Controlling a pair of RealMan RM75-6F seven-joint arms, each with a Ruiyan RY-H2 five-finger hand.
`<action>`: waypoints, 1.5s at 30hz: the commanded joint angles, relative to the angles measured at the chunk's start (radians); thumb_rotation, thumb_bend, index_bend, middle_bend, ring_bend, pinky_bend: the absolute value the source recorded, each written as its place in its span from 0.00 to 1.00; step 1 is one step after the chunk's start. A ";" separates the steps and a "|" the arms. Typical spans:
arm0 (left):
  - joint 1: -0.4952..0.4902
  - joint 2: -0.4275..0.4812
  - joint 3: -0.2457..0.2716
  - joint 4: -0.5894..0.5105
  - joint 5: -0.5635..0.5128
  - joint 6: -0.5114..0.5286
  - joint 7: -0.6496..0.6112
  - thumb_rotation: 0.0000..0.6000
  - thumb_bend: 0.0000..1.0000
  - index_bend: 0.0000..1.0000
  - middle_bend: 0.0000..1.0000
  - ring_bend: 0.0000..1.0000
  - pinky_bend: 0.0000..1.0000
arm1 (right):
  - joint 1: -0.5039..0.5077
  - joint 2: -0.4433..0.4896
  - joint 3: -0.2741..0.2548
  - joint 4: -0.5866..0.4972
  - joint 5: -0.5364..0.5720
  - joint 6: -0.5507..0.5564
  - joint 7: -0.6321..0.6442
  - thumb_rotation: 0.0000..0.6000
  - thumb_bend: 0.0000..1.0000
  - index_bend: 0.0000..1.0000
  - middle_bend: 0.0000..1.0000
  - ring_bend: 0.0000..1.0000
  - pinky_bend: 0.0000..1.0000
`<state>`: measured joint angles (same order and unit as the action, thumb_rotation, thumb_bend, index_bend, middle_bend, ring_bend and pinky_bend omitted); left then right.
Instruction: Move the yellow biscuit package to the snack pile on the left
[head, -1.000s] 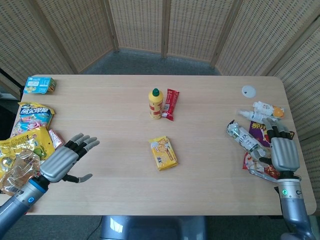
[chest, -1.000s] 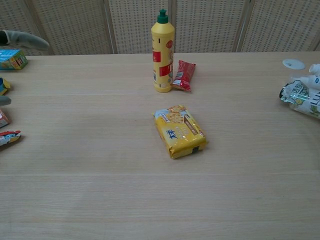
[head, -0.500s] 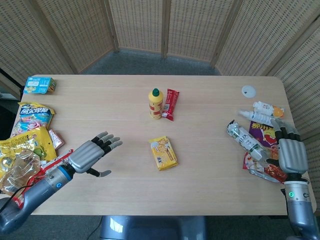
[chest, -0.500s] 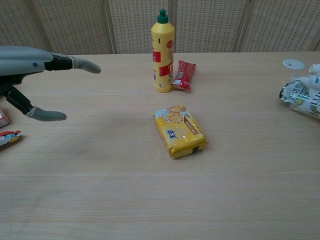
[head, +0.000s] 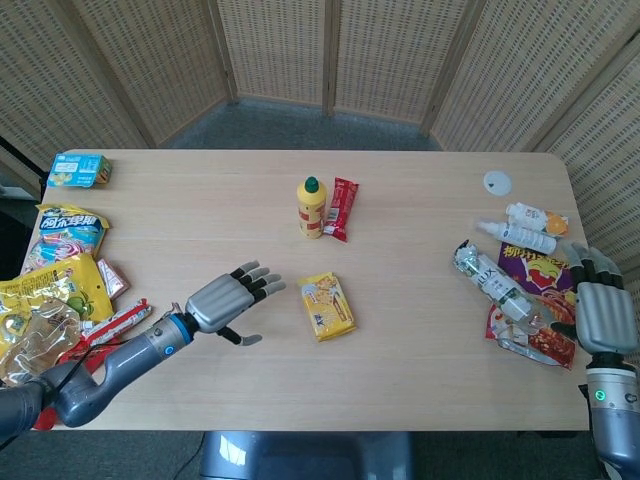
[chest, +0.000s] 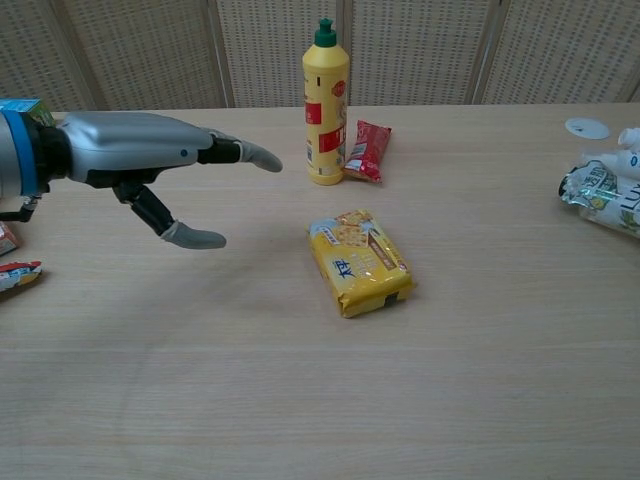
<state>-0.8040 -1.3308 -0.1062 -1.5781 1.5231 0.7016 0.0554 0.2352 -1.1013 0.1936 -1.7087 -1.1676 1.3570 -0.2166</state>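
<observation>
Change: our left hand (head: 222, 303) has travelled from beside the snack pile (head: 55, 290) toward the yellow biscuit package (head: 326, 306), while our right hand (head: 603, 318) has drawn back toward the table's right edge.
Left hand: fingers spread, thumb hanging below, holding nothing; it hovers near the package's left side, not touching.
Right hand: just past the wrappers well to the right of the package; it seems flat and empty, though we see only its back.
Package: lies flat at mid-table, in front of the yellow bottle (head: 312, 207) and the red sachet (head: 342, 209).
Handling: we judge it light, with a slick crinkly wrapper and breakable biscuits; grip across the short sides, gently.
Room: bare wood lies between package and pile; the pile sits close to the table's left edge.
</observation>
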 joint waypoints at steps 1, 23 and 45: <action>-0.029 -0.035 -0.009 0.026 -0.030 -0.026 0.022 0.53 0.32 0.00 0.00 0.00 0.00 | -0.002 0.003 0.000 0.002 -0.001 0.000 0.003 1.00 0.25 0.00 0.00 0.00 0.00; -0.173 -0.302 0.008 0.333 0.027 -0.015 -0.081 0.54 0.32 0.00 0.00 0.00 0.00 | -0.026 0.043 0.007 0.000 0.016 0.016 0.008 1.00 0.25 0.00 0.00 0.00 0.00; -0.318 -0.474 0.038 0.578 0.054 -0.082 -0.132 0.72 0.32 0.00 0.00 0.00 0.00 | -0.068 0.083 0.018 -0.001 0.031 0.057 0.038 1.00 0.26 0.00 0.00 0.00 0.00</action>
<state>-1.1181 -1.8007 -0.0724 -1.0053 1.5765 0.6233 -0.0807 0.1675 -1.0186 0.2109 -1.7103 -1.1363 1.4135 -0.1789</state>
